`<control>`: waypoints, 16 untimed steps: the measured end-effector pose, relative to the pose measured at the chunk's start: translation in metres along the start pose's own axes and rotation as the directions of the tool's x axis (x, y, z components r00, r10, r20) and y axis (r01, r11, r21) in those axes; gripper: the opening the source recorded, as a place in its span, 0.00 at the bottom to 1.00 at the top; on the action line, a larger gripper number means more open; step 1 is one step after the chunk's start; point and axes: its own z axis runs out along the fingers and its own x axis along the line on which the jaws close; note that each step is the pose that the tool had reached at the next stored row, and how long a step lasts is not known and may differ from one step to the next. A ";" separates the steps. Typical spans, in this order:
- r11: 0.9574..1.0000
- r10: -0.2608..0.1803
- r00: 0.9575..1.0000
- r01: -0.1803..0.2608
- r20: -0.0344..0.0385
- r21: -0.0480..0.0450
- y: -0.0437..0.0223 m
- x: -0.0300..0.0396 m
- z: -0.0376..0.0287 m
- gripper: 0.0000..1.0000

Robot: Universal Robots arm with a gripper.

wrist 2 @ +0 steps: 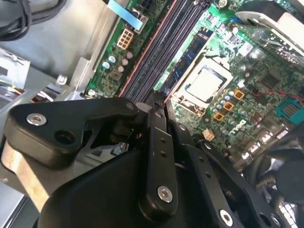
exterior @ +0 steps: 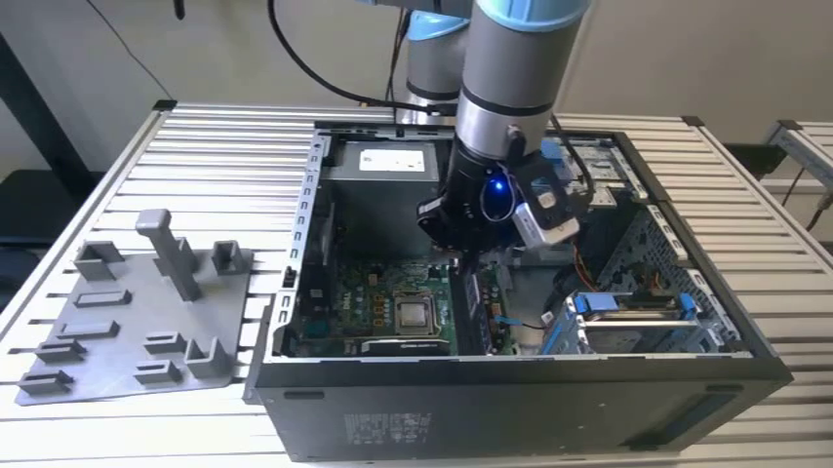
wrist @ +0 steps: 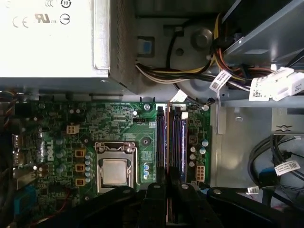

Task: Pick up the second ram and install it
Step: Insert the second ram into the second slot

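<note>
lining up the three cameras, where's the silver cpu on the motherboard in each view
Exterior view: the silver cpu sits mid-motherboard inside the open case, to the exterior view's left of the memory slots.
Second wrist view: silver cpu in its metal frame, alongside the memory slots.
First wrist view: silver cpu in its frame, beside the memory slots.
Shared landmark: the memory slots next to it.

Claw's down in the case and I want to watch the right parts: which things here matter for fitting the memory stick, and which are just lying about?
In the job:
claw, over the memory slots on the motherboard

Lying about:
power supply, processor socket, cable bundle, blue drive-bay clips, grey fixture tray beside the case
</note>
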 end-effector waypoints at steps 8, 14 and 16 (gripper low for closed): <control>1.000 0.000 1.000 0.000 0.000 0.000 -0.0032 0.0036 0.0145 0.14; 1.000 0.003 1.000 -0.003 0.000 0.000 -0.0171 0.0042 0.0243 0.14; 1.000 0.003 1.000 -0.003 0.000 0.000 -0.0205 0.0041 0.0266 0.14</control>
